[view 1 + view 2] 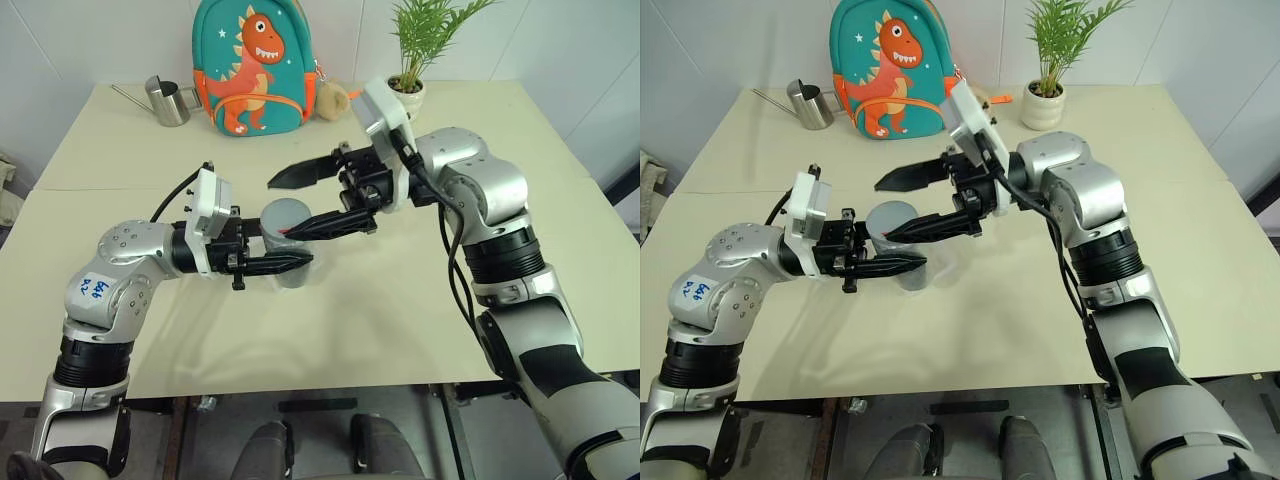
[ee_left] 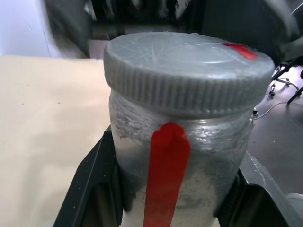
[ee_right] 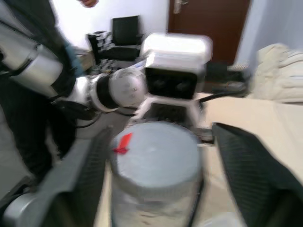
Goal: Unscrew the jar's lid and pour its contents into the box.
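My left pincer clamps the jar; my right pincer gapes around the lid, so I'd close squarely before twisting.

My fingers are matt black plastic, finely speckled. Jar: dull grey, rough, scuffed coat w/ glossy red tape strip. Lid: matt grey plastic, ribbed rim, faint scratches on top. Table: smooth matt beige. Watering can: shiny metal. Backpack: smooth cloth.
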